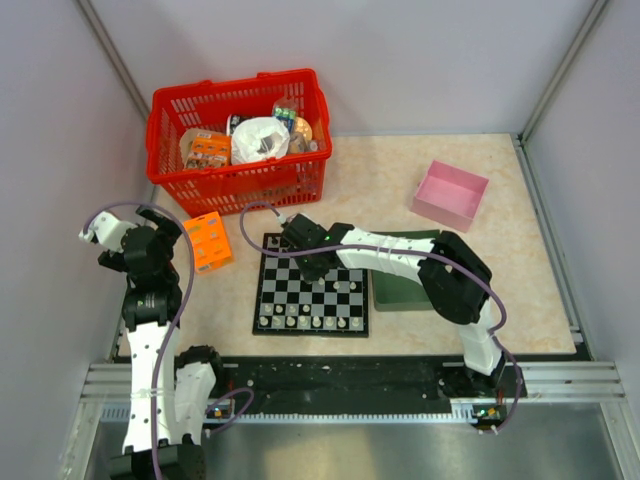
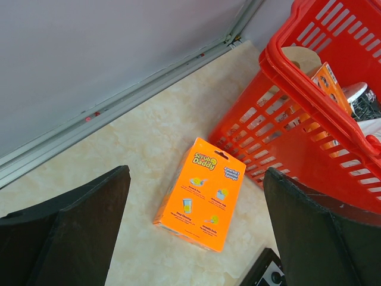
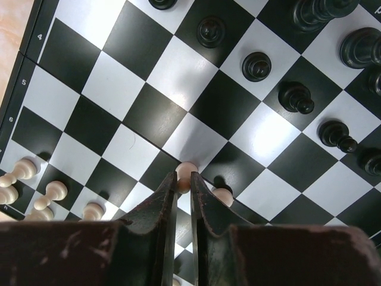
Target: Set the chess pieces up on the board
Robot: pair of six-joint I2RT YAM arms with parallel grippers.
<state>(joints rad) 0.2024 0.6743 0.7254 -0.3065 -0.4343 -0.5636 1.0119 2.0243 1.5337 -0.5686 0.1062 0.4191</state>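
Note:
The board [image 1: 275, 290] lies in the middle of the table. Pale chess pieces [image 1: 300, 321] line its near rows, and black ones [image 1: 345, 287] stand further in. My right gripper [image 1: 316, 268] hangs low over the board. In the right wrist view the right gripper [image 3: 184, 180] is shut on a pale pawn [image 3: 187, 169] that stands at a square's corner. Another pale pawn [image 3: 223, 195] is just to its right. Black pieces [image 3: 256, 65] stand beyond, and more pale pawns [image 3: 53, 192] sit at the left. My left gripper [image 2: 196, 173] is open and holds nothing, off to the board's left.
A red basket [image 1: 240, 140] full of goods stands at the back left. An orange Scrub Daddy box [image 1: 208, 240] lies in front of the basket, between the left gripper and the board. A dark green tray [image 1: 400, 285] adjoins the board's right side. A pink box [image 1: 450, 192] sits at the back right.

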